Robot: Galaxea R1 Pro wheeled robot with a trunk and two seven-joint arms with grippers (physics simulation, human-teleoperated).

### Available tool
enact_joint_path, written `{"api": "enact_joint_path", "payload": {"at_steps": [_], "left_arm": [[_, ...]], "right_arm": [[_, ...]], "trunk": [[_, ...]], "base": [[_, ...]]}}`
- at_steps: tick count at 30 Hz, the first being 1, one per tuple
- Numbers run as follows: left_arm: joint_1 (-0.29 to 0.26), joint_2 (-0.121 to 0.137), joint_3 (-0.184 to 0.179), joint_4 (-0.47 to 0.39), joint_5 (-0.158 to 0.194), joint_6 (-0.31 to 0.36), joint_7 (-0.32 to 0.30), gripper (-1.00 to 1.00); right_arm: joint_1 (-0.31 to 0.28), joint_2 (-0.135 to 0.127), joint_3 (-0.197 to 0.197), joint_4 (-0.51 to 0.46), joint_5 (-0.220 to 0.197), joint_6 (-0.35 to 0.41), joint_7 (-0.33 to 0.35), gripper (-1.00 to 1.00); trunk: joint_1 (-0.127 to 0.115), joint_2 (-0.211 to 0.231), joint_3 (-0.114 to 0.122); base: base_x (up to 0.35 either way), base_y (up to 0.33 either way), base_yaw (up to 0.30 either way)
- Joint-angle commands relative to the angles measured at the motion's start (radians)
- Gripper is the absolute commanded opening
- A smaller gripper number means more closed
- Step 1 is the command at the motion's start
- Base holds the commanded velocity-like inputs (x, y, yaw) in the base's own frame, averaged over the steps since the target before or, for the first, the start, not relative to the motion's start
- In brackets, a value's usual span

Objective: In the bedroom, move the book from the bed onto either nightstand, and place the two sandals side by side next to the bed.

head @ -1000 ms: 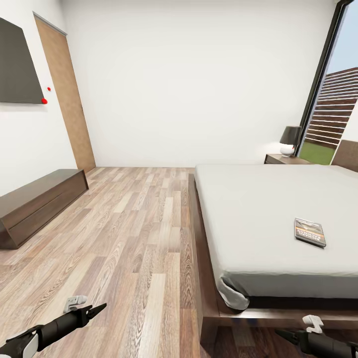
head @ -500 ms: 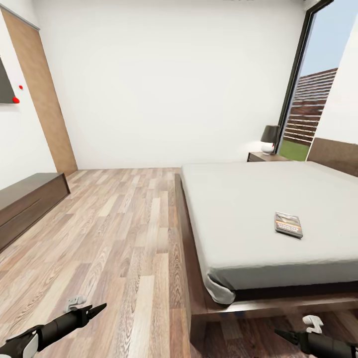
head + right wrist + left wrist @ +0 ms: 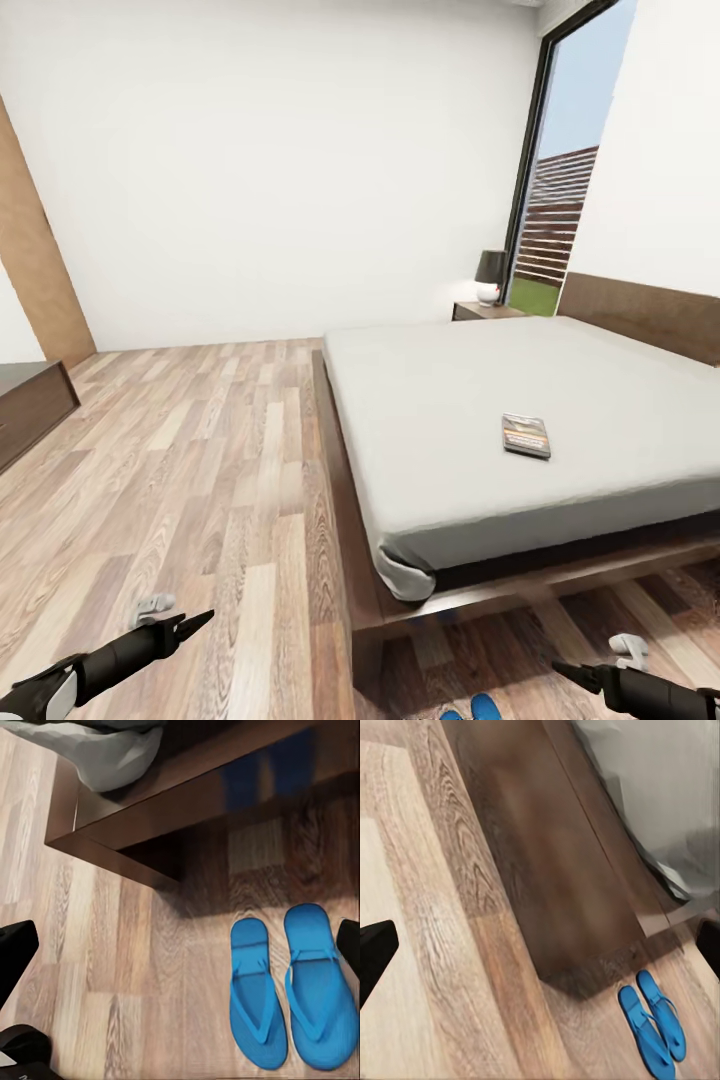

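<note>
No legible text, label or number anywhere; cover of the thin dark paperback with an orange band (image 3: 526, 436) too small to read.

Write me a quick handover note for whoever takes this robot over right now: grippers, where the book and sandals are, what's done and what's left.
Left gripper and right gripper: both empty, held low over the floor; jaws open as the wrist views show them.
Book: lying flat on the bed, toward the foot end.
Sandals: already side by side on the floor by the bed frame's corner.
Nightstand: far side of the bed, with a lamp on it.
Left: pick up the book, carry it to the nightstand.
</note>
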Motion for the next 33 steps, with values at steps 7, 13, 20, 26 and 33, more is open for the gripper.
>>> {"api": "enact_joint_path", "payload": {"at_steps": [7,13,20,26,33], "left_arm": [[-0.001,0.0,0.008,0.0,-0.01,-0.001,-0.004,1.0],[-0.001,0.0,0.008,0.0,-0.01,-0.001,-0.004,1.0],[-0.001,0.0,0.008,0.0,-0.009,-0.001,-0.004,1.0],[-0.001,0.0,0.008,0.0,-0.01,-0.001,-0.004,1.0],[-0.001,0.0,0.008,0.0,-0.01,-0.001,-0.004,1.0]], "right_arm": [[-0.001,0.0,-0.003,0.0,-0.001,0.009,0.003,1.0],[-0.001,0.0,-0.003,0.001,-0.001,0.009,0.003,1.0],[-0.001,0.0,-0.003,0.0,-0.001,0.009,0.003,1.0],[-0.001,0.0,-0.003,0.0,-0.001,0.009,0.004,1.0],[-0.001,0.0,-0.003,0.0,-0.001,0.009,0.004,1.0]], "trunk": [[0.0,0.0,-0.001],[0.0,0.0,-0.001],[0.0,0.0,-0.001],[0.0,0.0,-0.001],[0.0,0.0,-0.001]], "base": [[0.0,0.0,-0.281],[0.0,0.0,-0.281],[0.0,0.0,-0.282],[0.0,0.0,-0.282],[0.0,0.0,-0.282]]}}
